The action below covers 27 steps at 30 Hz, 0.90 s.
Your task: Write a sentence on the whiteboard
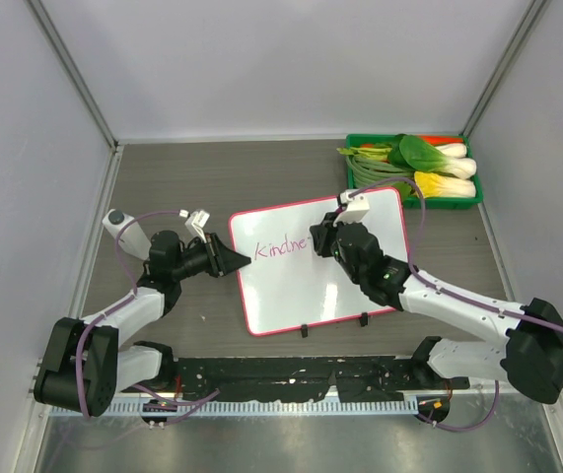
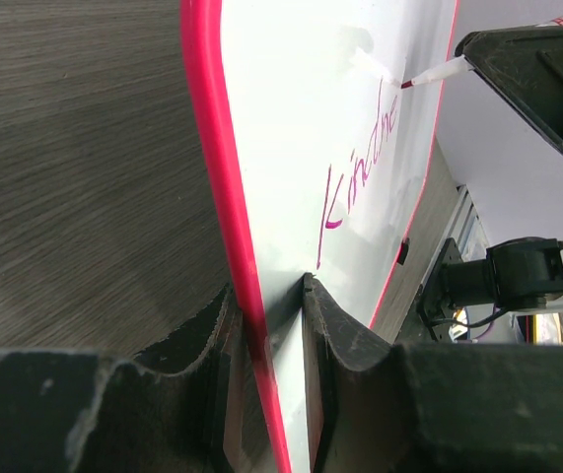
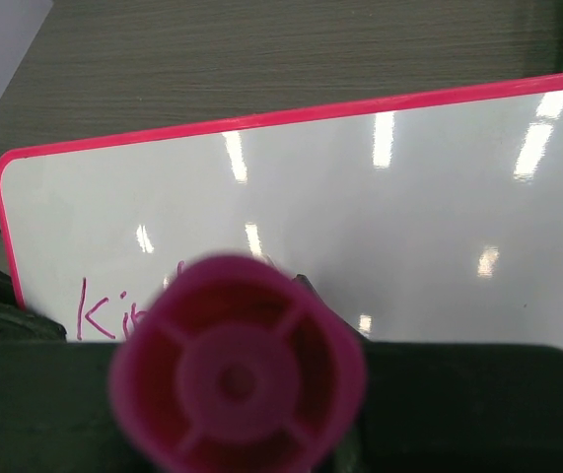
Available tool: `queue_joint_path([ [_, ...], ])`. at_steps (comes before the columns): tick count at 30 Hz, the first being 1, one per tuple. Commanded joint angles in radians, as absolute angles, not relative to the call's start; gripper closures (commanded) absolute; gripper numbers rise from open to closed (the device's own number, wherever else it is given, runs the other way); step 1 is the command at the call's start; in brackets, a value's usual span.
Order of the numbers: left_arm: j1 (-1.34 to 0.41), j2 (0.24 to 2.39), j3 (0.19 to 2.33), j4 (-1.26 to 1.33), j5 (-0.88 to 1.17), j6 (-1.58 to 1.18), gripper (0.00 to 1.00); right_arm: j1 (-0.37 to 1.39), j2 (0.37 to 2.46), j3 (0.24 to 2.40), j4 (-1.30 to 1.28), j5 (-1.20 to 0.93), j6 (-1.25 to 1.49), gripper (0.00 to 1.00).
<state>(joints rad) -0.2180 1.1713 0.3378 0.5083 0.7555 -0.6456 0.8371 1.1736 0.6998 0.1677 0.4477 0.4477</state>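
Note:
The whiteboard (image 1: 335, 281) is held up off the table, mid-table, with a pink-red frame and two black clips on its near edge. Pink cursive writing (image 1: 279, 247) reading "Kindne" runs across its upper left. My left gripper (image 1: 245, 260) is shut on the board's left edge; the left wrist view shows the fingers (image 2: 345, 335) pinching the frame (image 2: 212, 187). My right gripper (image 1: 322, 239) is shut on the marker, its tip (image 2: 406, 84) touching the board at the end of the writing (image 2: 355, 182). In the right wrist view the marker's pink butt end (image 3: 237, 370) fills the foreground over the board (image 3: 409, 227).
A green tray (image 1: 473, 197) of vegetables stands at the back right, just beyond the board's far right corner. Grey walls enclose the table on three sides. A black rail (image 1: 281, 370) runs along the near edge between the arm bases.

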Motion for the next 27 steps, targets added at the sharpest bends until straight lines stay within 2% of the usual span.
queue_joint_path([
  [1,-0.244,1.184,0.331,0.488,0.759,-0.575,1.0,0.833,1.187,0.724,0.19,0.456,0.446,0.99],
  [27,-0.244,1.187,0.333,0.489,0.758,-0.575,1.0,0.834,1.114,0.644,0.132,0.419,0.448,0.99],
])
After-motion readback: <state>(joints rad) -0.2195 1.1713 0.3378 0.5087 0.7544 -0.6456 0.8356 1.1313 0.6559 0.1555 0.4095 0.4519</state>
